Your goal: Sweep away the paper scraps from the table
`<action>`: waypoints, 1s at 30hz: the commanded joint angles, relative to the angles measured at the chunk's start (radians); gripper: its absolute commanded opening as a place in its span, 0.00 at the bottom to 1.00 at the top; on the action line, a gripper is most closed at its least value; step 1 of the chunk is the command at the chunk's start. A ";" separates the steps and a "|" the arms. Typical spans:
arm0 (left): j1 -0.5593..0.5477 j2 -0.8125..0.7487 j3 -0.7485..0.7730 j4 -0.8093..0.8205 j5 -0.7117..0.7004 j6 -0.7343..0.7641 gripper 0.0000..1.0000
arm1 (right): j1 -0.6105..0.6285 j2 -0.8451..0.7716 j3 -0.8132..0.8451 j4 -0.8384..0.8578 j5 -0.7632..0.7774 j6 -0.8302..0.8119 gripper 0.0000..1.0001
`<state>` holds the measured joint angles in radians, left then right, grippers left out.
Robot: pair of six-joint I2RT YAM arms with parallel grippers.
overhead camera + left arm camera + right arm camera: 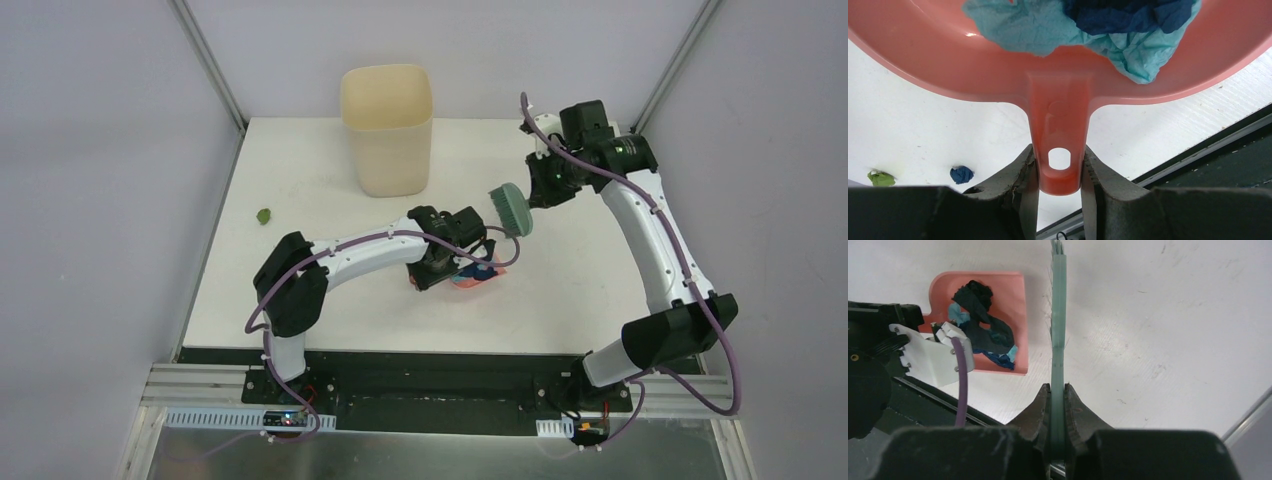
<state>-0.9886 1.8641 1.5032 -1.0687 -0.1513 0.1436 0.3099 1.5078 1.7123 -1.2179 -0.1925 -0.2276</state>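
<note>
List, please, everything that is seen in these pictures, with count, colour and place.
table: one, white, under everything
bin: one, cream, upright at the table's far side
dustpan: one, pink, near the table's middle, handle between the left jaws
brush: one, teal, beside the dustpan, handle between the right jaws
paper scraps in the dustpan: several, light blue, navy and black, exact count unclear
loose paper scraps: two, green and dark blue, on the bare table apart from the dustpan
left arm: one, white and black, jaws shut on the dustpan handle
right arm: one, white and black, jaws shut on the brush handle
</note>
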 commanded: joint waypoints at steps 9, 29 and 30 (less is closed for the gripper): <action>-0.005 -0.142 0.077 -0.055 -0.070 0.014 0.00 | -0.204 -0.173 -0.243 0.095 -0.110 0.042 0.00; 0.104 -0.096 0.497 -0.293 -0.156 -0.036 0.00 | -0.254 -0.543 -0.780 0.327 -0.645 0.031 0.00; 0.113 -0.094 0.514 -0.299 -0.156 -0.036 0.00 | -0.261 -0.549 -0.787 0.341 -0.674 0.039 0.00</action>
<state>-0.9058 1.7744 1.9289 -1.3270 -0.2863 0.1307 0.0700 0.9936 0.9470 -1.0046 -0.6868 -0.1848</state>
